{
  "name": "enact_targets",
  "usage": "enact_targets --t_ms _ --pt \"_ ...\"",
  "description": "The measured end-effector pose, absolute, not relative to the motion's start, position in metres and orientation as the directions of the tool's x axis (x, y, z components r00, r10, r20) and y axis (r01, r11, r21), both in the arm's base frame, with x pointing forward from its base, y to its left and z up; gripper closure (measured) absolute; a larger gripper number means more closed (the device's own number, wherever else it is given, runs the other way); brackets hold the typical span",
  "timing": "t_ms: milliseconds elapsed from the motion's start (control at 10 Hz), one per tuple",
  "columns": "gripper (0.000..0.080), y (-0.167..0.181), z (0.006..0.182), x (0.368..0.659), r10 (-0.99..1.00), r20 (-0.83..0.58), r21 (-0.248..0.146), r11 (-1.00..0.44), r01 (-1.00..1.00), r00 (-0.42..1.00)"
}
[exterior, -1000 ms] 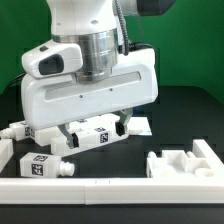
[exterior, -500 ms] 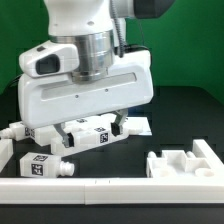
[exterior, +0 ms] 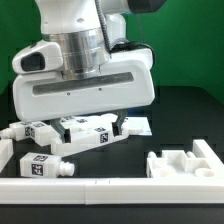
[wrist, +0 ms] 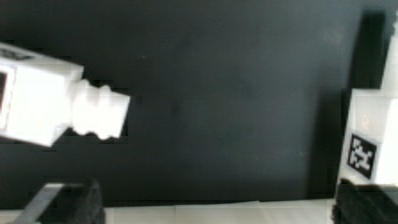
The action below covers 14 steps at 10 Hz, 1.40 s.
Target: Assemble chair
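I've got the tool sitting low over the worktop, jaws spread and empty, just beside that tagged chair piece, lining up a grab I reckon.

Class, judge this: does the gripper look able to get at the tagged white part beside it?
Probably yes: the gripper hangs open beside the tagged white part, and nothing shows between them in the exterior view.

White Panda arm and its broad gripper are being shown.
A ribbed silver-grey collar is being seen between glossy white shells; the wide, rounded white gripper housing is being edged by a thin dark seam, and dark fingers are being shown.
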<state>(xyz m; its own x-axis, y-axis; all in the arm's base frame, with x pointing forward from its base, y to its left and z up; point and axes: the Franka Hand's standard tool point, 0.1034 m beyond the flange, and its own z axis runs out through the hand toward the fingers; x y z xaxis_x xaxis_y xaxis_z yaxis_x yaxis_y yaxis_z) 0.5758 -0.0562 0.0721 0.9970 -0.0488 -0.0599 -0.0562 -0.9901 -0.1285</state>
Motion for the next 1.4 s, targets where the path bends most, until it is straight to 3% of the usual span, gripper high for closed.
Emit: enact_targets --t_ms 200,400,700,1000,1400 --pt "0.0151 -0.074 0.071 0.574 -0.336 -0.079 -0.146 -0.927 -0.344 0.939" --pt "0.0151 -0.087 0.067 0.57 -0.511 -0.118 -0.195 -0.829 -0.524 0.852" --pt "0.0151 -0.085 0.065 0.57 -0.663 -0.155 -0.172 -0.712 -0.681 0.732" --pt "0.0151 -0.111 0.04 0.56 -0.844 -0.214 -0.121 -0.477 -0.87 0.492" --pt "0.0151 -0.122 0.02 0.558 -0.931 -0.234 -0.074 -0.271 -0.96 0.281"
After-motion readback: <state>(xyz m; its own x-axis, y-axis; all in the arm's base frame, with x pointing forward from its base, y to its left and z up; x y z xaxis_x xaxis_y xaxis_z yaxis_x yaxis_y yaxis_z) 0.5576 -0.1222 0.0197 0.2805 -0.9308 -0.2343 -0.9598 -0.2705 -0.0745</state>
